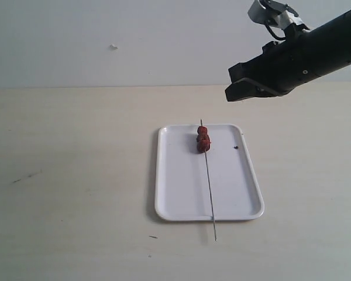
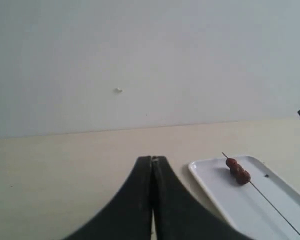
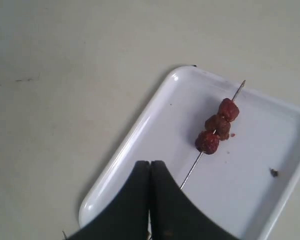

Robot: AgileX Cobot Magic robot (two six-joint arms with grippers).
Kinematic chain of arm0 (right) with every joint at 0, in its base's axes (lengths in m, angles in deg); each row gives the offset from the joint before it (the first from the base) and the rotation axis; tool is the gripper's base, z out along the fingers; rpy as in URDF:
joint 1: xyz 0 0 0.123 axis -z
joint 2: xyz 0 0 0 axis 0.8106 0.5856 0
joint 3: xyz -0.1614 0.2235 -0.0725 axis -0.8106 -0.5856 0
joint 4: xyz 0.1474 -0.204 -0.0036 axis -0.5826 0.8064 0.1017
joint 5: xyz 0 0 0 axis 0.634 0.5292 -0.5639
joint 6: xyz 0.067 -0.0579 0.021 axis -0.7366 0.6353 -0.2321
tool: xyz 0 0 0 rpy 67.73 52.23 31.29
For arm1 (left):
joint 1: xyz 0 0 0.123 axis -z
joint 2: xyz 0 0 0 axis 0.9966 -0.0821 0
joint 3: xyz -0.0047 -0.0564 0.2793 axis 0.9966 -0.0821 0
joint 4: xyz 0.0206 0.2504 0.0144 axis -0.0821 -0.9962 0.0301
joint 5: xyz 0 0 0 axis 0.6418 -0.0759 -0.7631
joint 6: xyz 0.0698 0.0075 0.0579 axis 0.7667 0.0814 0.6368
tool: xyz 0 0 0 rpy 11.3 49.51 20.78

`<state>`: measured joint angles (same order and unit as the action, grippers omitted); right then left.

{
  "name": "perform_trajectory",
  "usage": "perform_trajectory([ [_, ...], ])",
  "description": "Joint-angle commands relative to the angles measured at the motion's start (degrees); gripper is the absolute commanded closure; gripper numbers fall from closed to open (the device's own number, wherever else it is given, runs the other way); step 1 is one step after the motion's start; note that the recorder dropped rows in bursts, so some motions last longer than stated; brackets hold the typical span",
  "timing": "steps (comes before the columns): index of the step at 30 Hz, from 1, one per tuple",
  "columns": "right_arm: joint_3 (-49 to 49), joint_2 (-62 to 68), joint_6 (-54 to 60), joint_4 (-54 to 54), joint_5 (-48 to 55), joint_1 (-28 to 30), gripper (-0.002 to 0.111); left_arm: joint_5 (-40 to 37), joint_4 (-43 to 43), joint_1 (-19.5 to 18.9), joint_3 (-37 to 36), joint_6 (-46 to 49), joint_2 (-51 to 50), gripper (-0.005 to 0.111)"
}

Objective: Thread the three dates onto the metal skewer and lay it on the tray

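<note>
A: Starting nearest: seeing the metal skewer [image 1: 209,187] laid lengthwise on the tray [image 1: 175,193], poking past the near rim and out over the table [image 1: 76,175]. Touched by neither gripper.

B: Agreed. Farther along, carrying the three dates [image 1: 203,139], bunched against one another close to the far tip, inside the far rim. Looks finished, or nearly.

A: Any way to spoil it from here?

B: Probably through that overhang. Could be clipped by a low-passing arm, then swung or rolled off the rim. Could also slide under any nudge to the tray.

A: And the grippers?

B: Right gripper [image 1: 233,86] hanging high over the far right, well apart from the tray, pressed shut on nothing. Left gripper [image 2: 152,161] off to the left, likewise closed and empty, missing from the exterior view altogether.

A: Hard to make out?

B: Plenty. Cannot tell whether resting on the far rim or just short of it at the tip. Dark speck [image 1: 236,147] right of the dates, too small to name. Near stretch of the rod masked by the fingers in the right wrist view. Beyond everything, a pale fleck [image 1: 113,47] on the far wall [image 1: 47,35], unidentifiable.
</note>
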<state>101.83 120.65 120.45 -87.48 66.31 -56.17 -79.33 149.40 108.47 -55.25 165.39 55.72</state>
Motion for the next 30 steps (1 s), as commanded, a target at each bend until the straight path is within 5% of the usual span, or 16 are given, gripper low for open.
perform_trajectory([
  [1, -0.2, -0.1, 0.0, -0.5, -0.2, 0.1, 0.108, -1.1, 0.3, 0.3, -3.9, -0.6, 5.8, 0.107],
  [8, -0.2, -0.1, 0.0, -0.5, -0.2, 0.1, 0.108, -1.8, -4.1, 0.3, -5.2, -1.4, 7.4, 0.107],
  [11, -0.2, -0.1, 0.0, -0.5, -0.2, 0.1, 0.108, -6.2, -25.4, 0.3, -5.2, -18.9, 7.4, 0.107],
  [17, -0.2, -0.1, 0.0, -0.5, -0.2, 0.1, 0.108, -5.1, -83.1, 0.3, -5.3, -73.5, 7.4, 0.107],
  [19, -0.2, -0.1, 0.0, -0.5, -0.2, 0.1, 0.108, -5.0, -94.8, 0.3, -6.1, -86.3, 7.4, 0.107],
  [30, -0.2, -0.1, 0.0, -0.5, -0.2, 0.1, 0.108, -4.0, -97.0, 0.3, -8.2, -89.7, 7.5, 0.107],
])
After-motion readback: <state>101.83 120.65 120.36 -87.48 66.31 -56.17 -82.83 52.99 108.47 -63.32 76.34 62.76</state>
